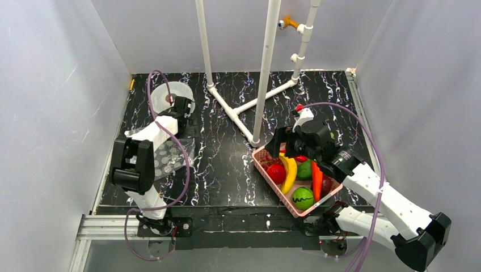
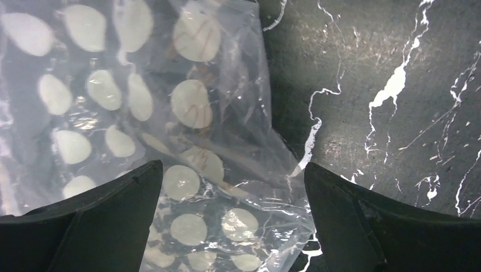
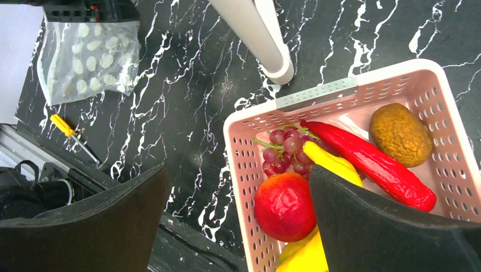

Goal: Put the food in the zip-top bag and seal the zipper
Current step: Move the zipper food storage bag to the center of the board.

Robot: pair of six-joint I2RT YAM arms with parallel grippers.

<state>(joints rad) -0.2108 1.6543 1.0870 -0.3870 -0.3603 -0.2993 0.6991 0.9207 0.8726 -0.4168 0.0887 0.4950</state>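
Observation:
The zip-top bag (image 1: 165, 157) is clear with white dots and lies flat on the left of the table. Its zipper cannot be made out. My left gripper (image 2: 231, 168) hangs open right over the bag's (image 2: 187, 113) edge, with nothing between its fingers. The food lies in a pink basket (image 1: 262, 164): a red tomato (image 3: 283, 207), a banana (image 3: 332, 164), a red chilli (image 3: 368, 160), grapes (image 3: 283, 146), a carrot (image 1: 316, 180) and green pieces (image 1: 302, 198). My right gripper (image 3: 238, 170) hovers open above the basket's left rim (image 3: 241, 170), holding nothing.
A white pipe frame (image 1: 264, 68) stands mid-table, its foot (image 3: 278, 71) next to the basket. A grey-white spool (image 1: 170, 93) sits behind the left gripper (image 1: 182, 112). A yellow screwdriver (image 3: 68, 131) lies by the bag (image 3: 91, 59). Grey walls enclose the table.

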